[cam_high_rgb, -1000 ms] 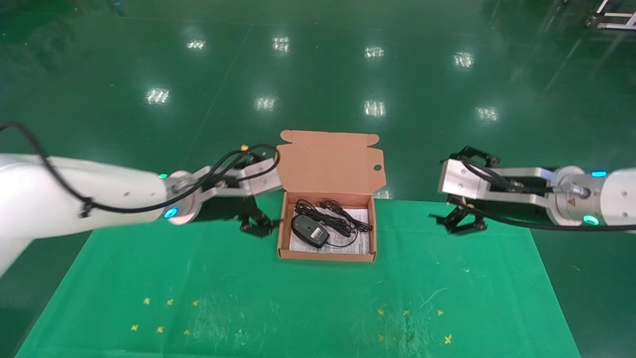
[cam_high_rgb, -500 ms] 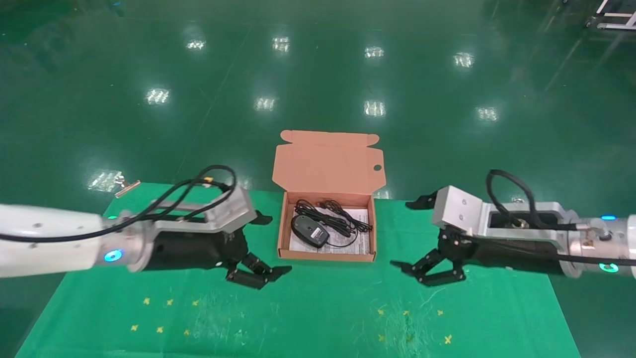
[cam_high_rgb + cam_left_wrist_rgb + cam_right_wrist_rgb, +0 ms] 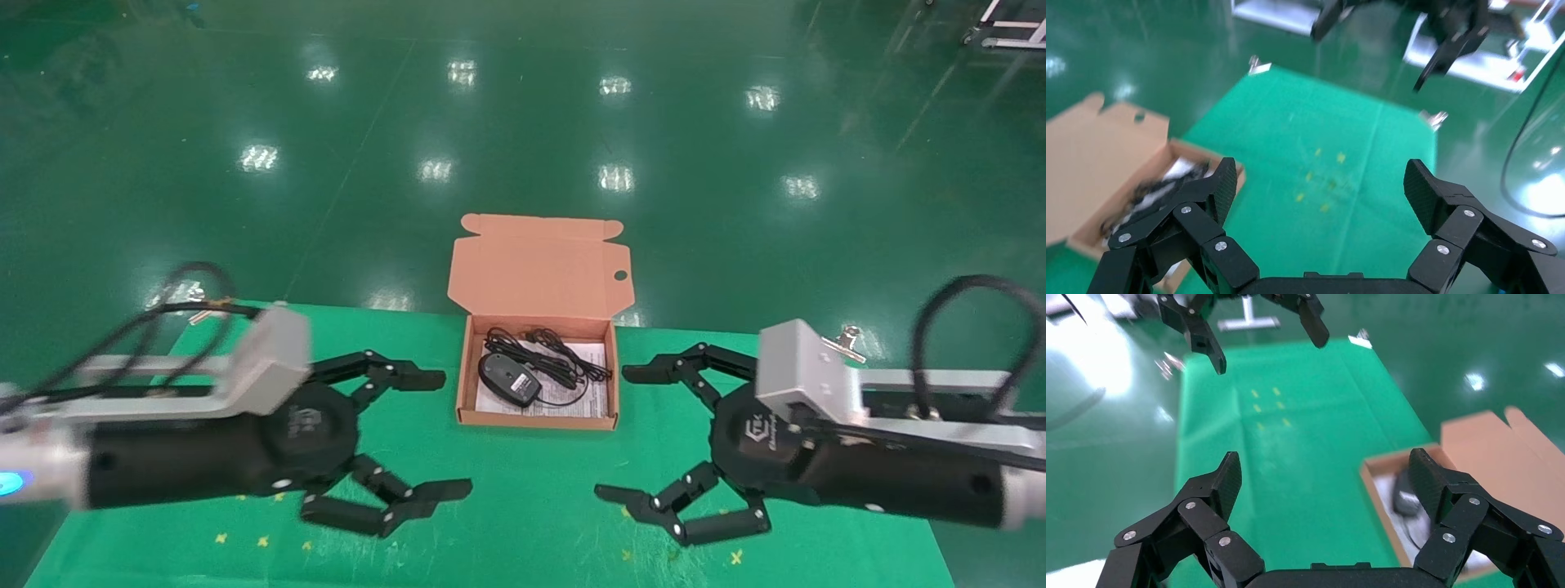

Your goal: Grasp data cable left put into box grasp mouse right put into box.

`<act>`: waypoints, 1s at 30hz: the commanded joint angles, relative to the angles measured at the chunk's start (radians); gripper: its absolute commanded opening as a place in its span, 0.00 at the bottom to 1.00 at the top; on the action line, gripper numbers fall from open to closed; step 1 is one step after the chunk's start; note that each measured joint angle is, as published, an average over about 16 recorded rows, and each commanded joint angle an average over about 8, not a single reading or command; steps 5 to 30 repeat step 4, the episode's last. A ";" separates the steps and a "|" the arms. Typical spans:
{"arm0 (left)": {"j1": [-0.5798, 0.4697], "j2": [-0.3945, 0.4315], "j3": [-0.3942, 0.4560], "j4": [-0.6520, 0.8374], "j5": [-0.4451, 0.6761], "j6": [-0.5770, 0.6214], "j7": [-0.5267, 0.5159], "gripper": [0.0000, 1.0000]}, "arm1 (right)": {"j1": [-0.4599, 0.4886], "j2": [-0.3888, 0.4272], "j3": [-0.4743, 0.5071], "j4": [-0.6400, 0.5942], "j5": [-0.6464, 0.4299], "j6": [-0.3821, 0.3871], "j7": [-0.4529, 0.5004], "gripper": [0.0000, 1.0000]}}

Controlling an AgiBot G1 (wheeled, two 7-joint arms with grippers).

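A shallow salmon-orange cardboard mailer box [image 3: 606, 371] sits at the middle of the far edge of a bench covered in green cloth [image 3: 507, 523], its tabbed flap lid with a small round hole standing open toward the far side. Inside the box, on a printed paper sheet [image 3: 590, 357], lies a small black oval wired mouse [image 3: 508, 378] toward the box's left half, with a thin black looped data cable bundle [image 3: 549, 353] just beside it toward the far wall. The left pincer [image 3: 418, 437] hovers over the bench to the left of the box, fingers spread wide open and holding nothing. The right pincer [image 3: 636, 433] hovers to the right of the box, likewise wide open and empty. Both point inward toward the box. Small yellow cross marks [image 3: 261, 541] dot the cloth near the bench's front edge.
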 commanded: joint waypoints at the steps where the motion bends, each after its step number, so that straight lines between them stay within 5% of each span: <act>1: 0.038 -0.039 -0.051 -0.015 -0.102 0.049 0.035 1.00 | -0.032 0.012 0.033 0.001 0.087 -0.037 -0.009 1.00; 30: 0.055 -0.056 -0.073 -0.022 -0.145 0.069 0.050 1.00 | -0.046 0.018 0.047 0.001 0.124 -0.052 -0.013 1.00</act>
